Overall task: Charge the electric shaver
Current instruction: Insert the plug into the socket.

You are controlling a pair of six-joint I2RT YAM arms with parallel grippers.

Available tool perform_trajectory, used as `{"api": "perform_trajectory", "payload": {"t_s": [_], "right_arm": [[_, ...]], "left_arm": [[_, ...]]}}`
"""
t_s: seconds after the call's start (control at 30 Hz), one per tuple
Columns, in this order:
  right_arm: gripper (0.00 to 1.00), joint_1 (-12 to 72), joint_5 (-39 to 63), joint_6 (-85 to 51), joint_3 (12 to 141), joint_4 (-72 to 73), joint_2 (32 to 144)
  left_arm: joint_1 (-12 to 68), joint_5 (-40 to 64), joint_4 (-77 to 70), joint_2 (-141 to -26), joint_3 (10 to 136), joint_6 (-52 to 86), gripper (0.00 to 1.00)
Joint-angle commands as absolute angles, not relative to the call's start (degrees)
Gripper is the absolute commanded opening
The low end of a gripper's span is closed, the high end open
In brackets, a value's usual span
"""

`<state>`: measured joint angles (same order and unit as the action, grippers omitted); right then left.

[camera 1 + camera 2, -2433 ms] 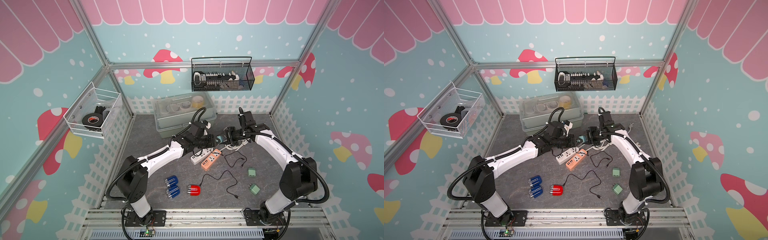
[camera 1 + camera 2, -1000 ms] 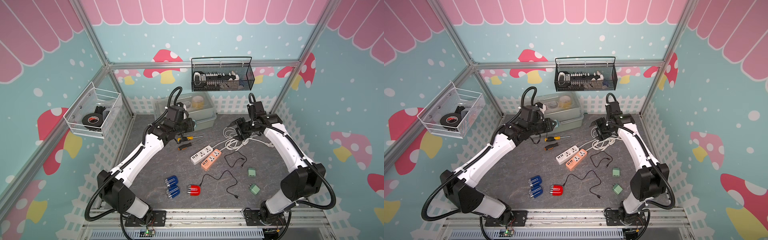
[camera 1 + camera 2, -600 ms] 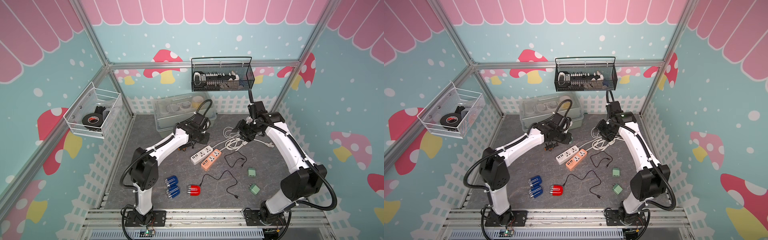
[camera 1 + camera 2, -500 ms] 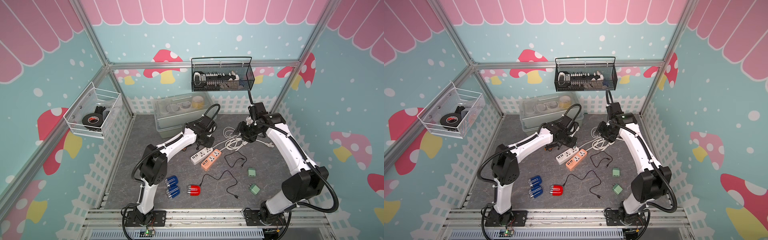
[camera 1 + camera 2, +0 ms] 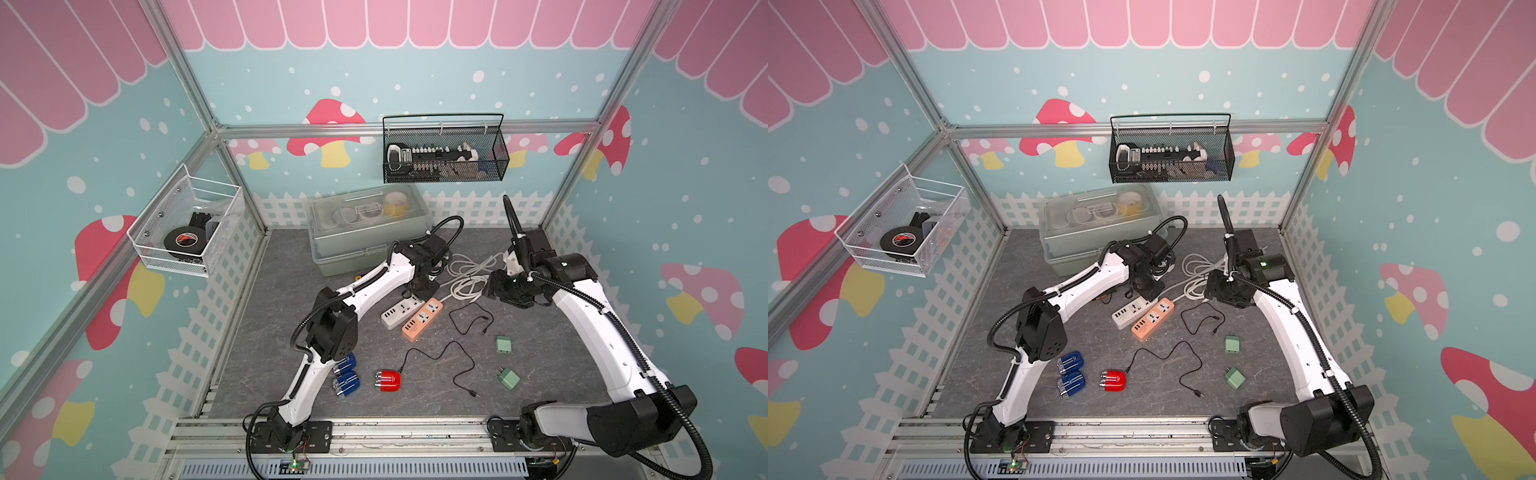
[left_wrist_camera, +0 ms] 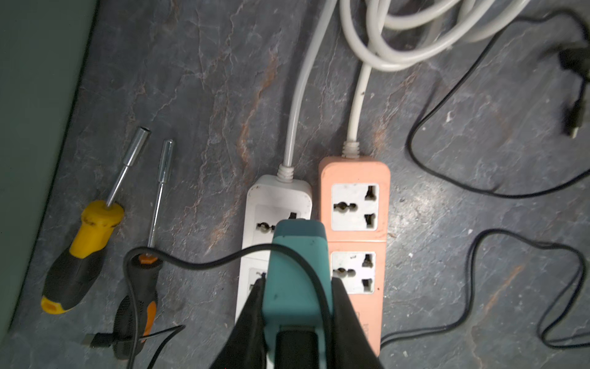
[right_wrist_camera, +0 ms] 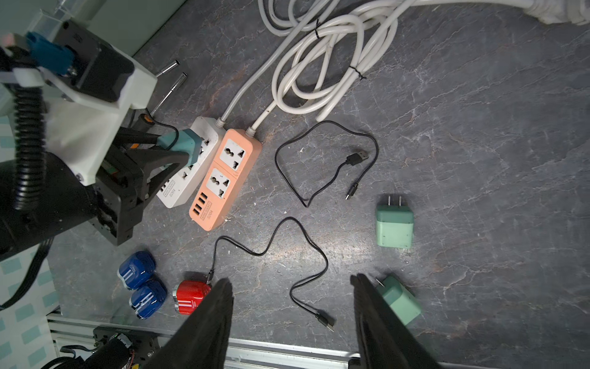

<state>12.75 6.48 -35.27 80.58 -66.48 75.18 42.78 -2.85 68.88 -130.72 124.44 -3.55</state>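
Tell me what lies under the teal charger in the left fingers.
The white power strip lies under the teal charger, its end socket partly showing. Its prongs are covered, so whether they are seated cannot be told.

The teal adapter held by the left gripper covers the white power strip beneath it, so its prongs cannot be seen, and its rear end runs off the left wrist view's edge. The fingers of the right gripper block part of the red shaver on one side and a green adapter on the other
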Motion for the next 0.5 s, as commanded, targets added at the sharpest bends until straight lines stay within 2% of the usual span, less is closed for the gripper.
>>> {"api": "perform_trajectory", "payload": {"t_s": [0.0, 0.47], "right_arm": [[0.6, 12.7, 5.14, -33.45, 79.0, -68.69, 73.48], [0.58, 12.74, 6.58, -36.42, 73.75, -70.98, 70.37]], "left_arm": [[42.97, -4.56, 75.17, -132.35, 127.14, -6.45, 0.0], [42.07, -4.95, 75.22, -138.5, 132.85, -16.98, 0.0]]}}
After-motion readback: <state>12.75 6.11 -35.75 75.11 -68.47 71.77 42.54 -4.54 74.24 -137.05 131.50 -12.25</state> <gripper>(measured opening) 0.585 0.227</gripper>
